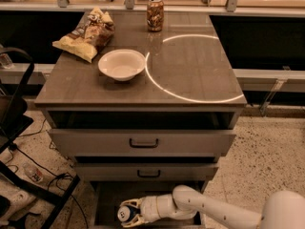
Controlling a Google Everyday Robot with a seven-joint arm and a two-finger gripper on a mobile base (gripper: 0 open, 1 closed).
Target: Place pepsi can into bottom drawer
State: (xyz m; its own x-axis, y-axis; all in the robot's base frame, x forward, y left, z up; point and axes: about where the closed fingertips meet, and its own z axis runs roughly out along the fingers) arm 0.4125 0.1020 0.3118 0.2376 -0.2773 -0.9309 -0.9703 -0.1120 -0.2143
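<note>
At the bottom centre of the frame, the pepsi can (124,214) is seen low inside the open bottom drawer (112,194). It is clasped by the gripper (128,213), whose two fingers are closed against its sides. The can is judged light, smooth and thin-walled, so it is easily dented or slipped. It is best held across the mid-body, not by the rim. Whether it rests on the drawer floor cannot be told.

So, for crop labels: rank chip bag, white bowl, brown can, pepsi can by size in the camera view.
Largest first:
chip bag
white bowl
brown can
pepsi can, gripped by the claw in the bottom drawer
</note>
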